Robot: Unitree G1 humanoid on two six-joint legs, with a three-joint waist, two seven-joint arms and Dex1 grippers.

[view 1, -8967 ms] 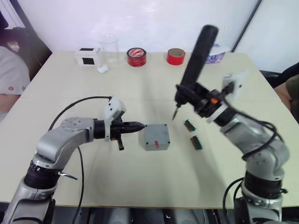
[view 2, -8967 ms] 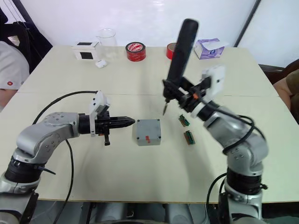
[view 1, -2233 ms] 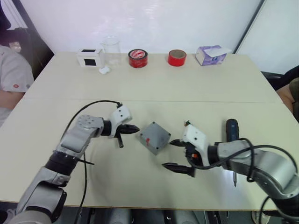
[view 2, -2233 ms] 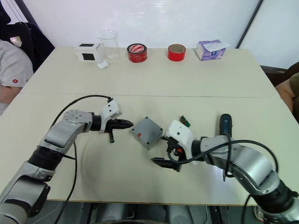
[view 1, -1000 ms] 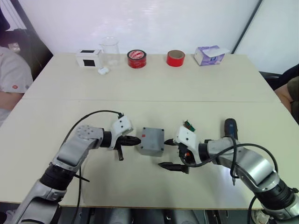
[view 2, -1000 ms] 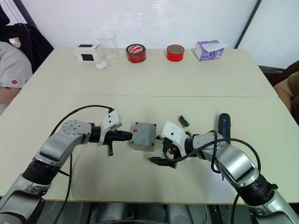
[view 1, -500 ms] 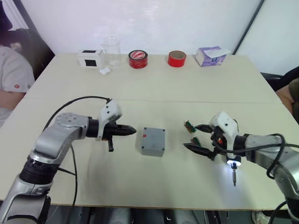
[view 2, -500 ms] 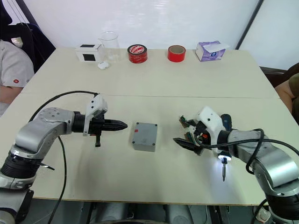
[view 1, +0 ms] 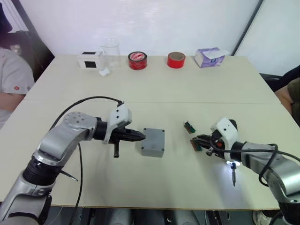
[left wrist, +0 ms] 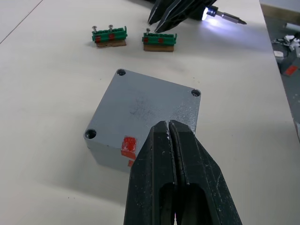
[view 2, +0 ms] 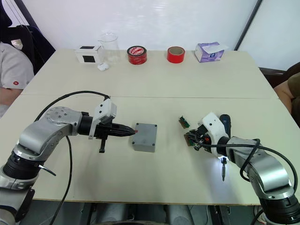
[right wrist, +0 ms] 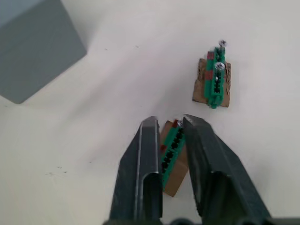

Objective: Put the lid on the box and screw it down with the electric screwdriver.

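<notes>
The left gripper [view 1: 142, 137] has advanced, its pressed-together tips now just above the edge of the box [view 1: 151, 142]. The right gripper [right wrist: 169, 126] has narrowed around a green screw holder [right wrist: 172, 153]; whether it pinches, I cannot tell.

Both arms are silver-grey metal with black joint rings, white wrist housings and looping black cables; each tool, left tool [view 1: 139, 136] and right tool [view 1: 199, 140], has two tapered black fingers.

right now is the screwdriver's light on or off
On: the electric screwdriver lies on the table, a bright white glow at its bit end.
</notes>
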